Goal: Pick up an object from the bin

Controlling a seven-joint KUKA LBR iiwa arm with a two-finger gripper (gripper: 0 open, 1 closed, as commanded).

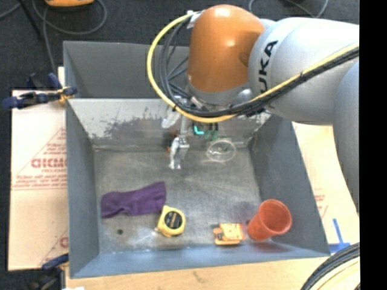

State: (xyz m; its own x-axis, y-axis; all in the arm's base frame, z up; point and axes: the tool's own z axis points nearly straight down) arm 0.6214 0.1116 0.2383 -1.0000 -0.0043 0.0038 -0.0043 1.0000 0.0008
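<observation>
Clear plastic or glass, by its look: a small transparent cup (pixel 219 150) lies toward the back of the bin (pixel 81 180), near the rear wall and right of centre. It is the item nearest the tool (pixel 180 148), which hangs low over the bin floor just to the cup's left, under the arm's orange cover (pixel 221 47). From where I stand the tool is largely masked by that cover and its cables. I cannot tell whether it is open or closed, and nothing is seen held in it. It appears to be beside the cup, not around it; contact cannot be confirmed.

Other contents all lie toward the front, well apart from the tool. They are a purple cloth (pixel 134 199) at the left, a yellow tape measure (pixel 170 221) just beside the cloth's right end, a small yellow-and-orange item (pixel 228 233) against the front wall, and an orange cup (pixel 270 219) in the front right corner.

Risks noted:
- **Slipping:** The transparent cup looks smooth, light and round, so a tool closing off-centre would likely nudge it away or squeeze it out sideways.
- **Striking the wall:** The cup lies close to the rear wall, so a descent shifted that way could strike the metal.
- **Empty grasp:** If the tool goes down where it hangs now, in my judgement it closes on bare floor and lifts nothing.
- **Damage:** A hard grip may deform a thin clear wall.
</observation>
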